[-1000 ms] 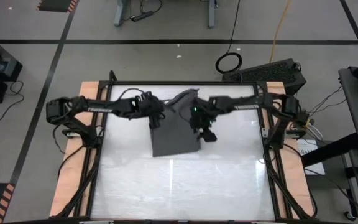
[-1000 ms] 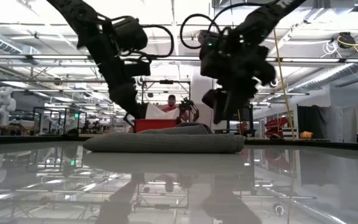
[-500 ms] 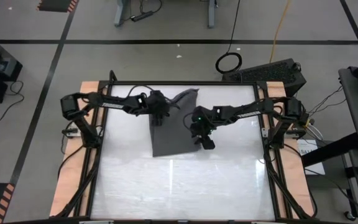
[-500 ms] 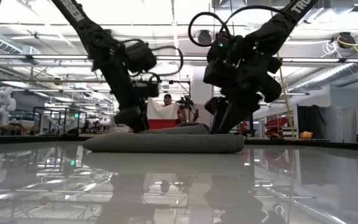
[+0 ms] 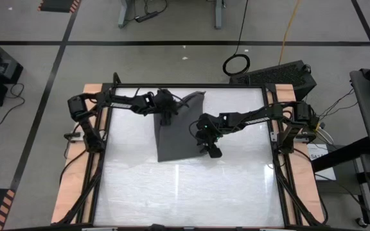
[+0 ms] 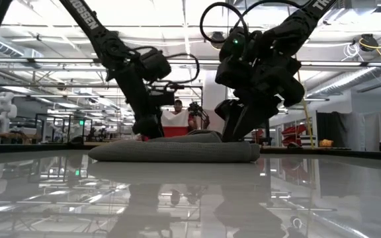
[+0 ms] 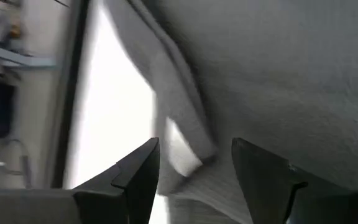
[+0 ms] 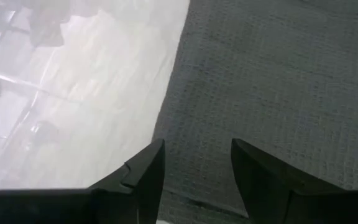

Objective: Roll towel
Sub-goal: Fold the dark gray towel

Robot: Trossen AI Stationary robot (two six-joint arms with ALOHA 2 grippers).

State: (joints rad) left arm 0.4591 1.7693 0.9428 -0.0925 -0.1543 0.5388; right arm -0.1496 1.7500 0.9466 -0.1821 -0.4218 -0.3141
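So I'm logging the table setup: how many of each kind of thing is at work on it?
Charcoal-grey towel: 1
Dark robot arms, left end effector and right end effector, both open at the towel's edges: 2
Total: 3

Charcoal-grey towel (image 5: 178, 131), white table (image 5: 191, 192)

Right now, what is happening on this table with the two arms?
Two robot arms are working on a dark grey towel that lies on the white table, not yet rolled. The left gripper is low over the towel's far left corner, its fingers open around a folded edge. The right gripper is low at the towel's right edge, also open. Neither has closed on the cloth. In the low view, a person stands far behind the table.
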